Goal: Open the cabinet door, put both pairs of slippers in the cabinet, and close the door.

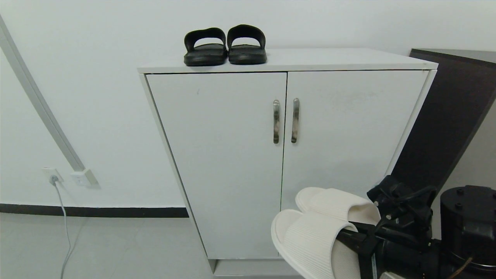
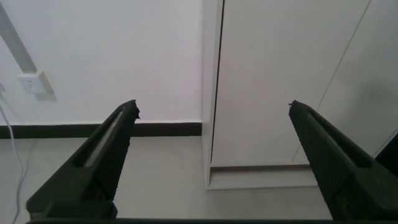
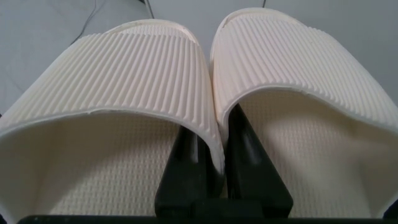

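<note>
The white cabinet (image 1: pixel 217 155) stands against the wall with both doors shut. Its two metal handles (image 1: pixel 285 121) are side by side in the middle. On top of the cabinet, toward its left part, the pair of black slippers (image 1: pixel 224 46) stands with the toes toward the wall, the two touching each other.

The pair of white slippers (image 1: pixel 310 240) is in the air, low in front of the right door and apart from it. The right gripper (image 1: pixel 352 237) holds them from the heel side. In the right wrist view its two black fingers (image 3: pixel 189 162) go one into each slipper, and the inner walls of the two ribbed straps (image 3: pixel 149 68) are pressed together between them. So the jaws are clenched on the pair, near the middle where the slippers meet.

The left gripper (image 2: pixel 212 107) is low, facing the cabinet's lower left corner (image 2: pixel 208 177) and the floor. Its jaws are spread wide with nothing between them.

A dark piece of furniture (image 1: pixel 445 116) stands just beside the cabinet on the right. A wall socket with a cable (image 1: pixel 52 178) is on the left.
</note>
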Controlling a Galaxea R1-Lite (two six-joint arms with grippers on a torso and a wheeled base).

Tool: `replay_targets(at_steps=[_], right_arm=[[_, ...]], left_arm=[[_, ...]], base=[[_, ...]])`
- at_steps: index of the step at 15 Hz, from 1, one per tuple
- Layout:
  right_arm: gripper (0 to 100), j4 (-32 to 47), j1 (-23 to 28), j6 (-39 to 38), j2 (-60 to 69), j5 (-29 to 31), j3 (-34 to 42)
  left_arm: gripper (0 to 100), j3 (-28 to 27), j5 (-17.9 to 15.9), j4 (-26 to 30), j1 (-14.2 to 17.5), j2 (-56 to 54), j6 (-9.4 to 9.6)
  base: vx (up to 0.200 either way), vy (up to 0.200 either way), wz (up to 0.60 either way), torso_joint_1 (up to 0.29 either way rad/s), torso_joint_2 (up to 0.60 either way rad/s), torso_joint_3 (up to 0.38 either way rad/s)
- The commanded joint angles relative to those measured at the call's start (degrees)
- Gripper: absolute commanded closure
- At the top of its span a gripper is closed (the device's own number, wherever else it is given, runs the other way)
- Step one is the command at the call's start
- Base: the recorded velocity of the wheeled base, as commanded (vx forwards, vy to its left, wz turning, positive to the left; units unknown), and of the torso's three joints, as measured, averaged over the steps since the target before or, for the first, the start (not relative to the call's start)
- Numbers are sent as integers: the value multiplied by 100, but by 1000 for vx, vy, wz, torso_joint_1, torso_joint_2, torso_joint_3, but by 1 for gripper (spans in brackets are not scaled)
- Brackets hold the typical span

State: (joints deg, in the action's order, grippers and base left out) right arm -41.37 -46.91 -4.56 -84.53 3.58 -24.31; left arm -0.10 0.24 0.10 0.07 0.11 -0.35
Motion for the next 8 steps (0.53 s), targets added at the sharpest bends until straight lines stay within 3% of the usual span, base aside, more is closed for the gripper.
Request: replay_targets(at_steps=[1,4,6,8], right_arm=[[100,7,-2,-1,-37,-7,5],[100,7,-29,8,-55,-86,31],[100,7,-29,16,-116,-165,31],[100,-11,-29,16,-125,-165,31]], left_arm=[[0,1,-7,8,1,-2,18],[0,-219,-77,-98,-113,1061,308],[0,-702,-297,-643,-271,2283,-61],[0,-711,-719,-1179,-579,3021,18]], base=[[0,0,0,0,0,0],[0,0,0,0,0,0],[0,0,0,0,0,0],[0,0,0,0,0,0]])
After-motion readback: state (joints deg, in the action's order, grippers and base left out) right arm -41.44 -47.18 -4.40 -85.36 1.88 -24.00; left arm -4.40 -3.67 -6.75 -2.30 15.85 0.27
